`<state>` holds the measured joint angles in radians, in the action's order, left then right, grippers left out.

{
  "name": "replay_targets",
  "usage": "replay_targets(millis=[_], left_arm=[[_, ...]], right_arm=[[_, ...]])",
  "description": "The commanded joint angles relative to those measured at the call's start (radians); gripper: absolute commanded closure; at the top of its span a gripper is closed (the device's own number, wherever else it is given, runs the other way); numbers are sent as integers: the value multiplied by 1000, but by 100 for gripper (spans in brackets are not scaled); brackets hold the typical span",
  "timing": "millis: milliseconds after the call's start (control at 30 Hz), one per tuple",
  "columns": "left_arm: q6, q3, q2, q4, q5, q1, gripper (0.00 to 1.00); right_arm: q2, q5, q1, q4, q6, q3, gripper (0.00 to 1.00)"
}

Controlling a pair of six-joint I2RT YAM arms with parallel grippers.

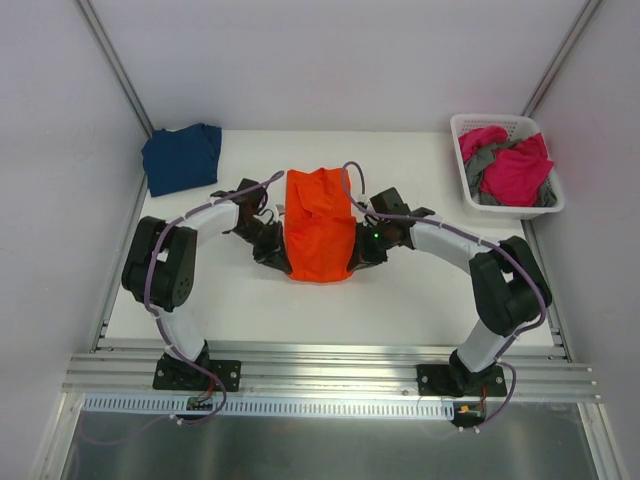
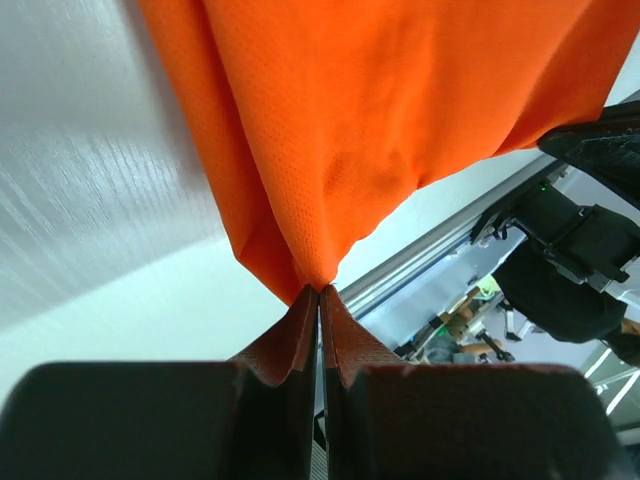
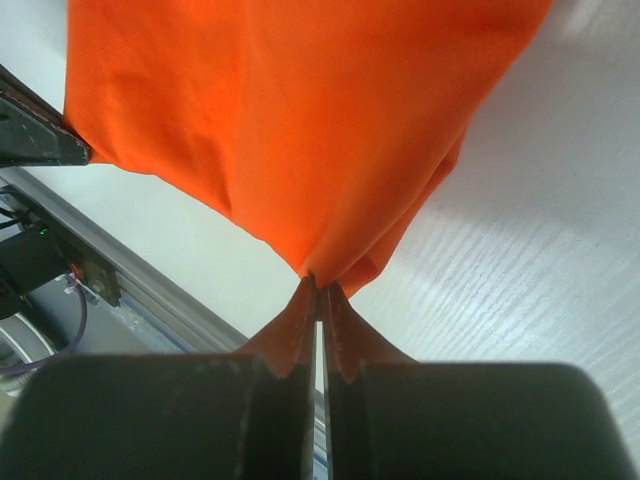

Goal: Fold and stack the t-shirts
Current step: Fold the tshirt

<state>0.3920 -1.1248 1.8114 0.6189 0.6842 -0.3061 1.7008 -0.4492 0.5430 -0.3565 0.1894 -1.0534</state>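
Note:
A bright orange t-shirt (image 1: 318, 225) lies as a long folded strip in the middle of the white table (image 1: 400, 290). My left gripper (image 1: 278, 262) is shut on its near left corner, the orange cloth (image 2: 380, 110) pinched at the fingertips (image 2: 320, 290). At the near right corner my right gripper (image 1: 358, 256) is shut on the same shirt (image 3: 300, 110), which bunches at its fingertips (image 3: 318, 282). A navy blue t-shirt (image 1: 182, 156) lies folded at the back left. Magenta pink t-shirts (image 1: 515, 170) and a grey t-shirt (image 1: 480, 158) are heaped in the basket.
The white slotted basket (image 1: 458, 125) stands at the back right corner. Both arms curve inward from their bases at the near edge. White walls close in the table on the left, right and back. A metal rail (image 1: 320, 362) runs along the front.

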Motion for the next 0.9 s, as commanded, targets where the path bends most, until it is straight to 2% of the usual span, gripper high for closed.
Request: replay_targets(millis=[0, 367, 633, 867], left_arm=[[-31, -39, -76, 44, 23, 15, 100], [-58, 13, -227, 107, 26, 41, 100], [-84, -32, -322, 137, 3, 73, 100], [-116, -185, -235, 133, -29, 116, 100]], right_arm=[[-69, -28, -5, -24, -15, -60, 100], [-187, -49, -5, -114, -27, -40, 100], [-285, -37, -6, -174, -65, -60, 100], [-212, -23, -47, -87, -74, -141, 100]])
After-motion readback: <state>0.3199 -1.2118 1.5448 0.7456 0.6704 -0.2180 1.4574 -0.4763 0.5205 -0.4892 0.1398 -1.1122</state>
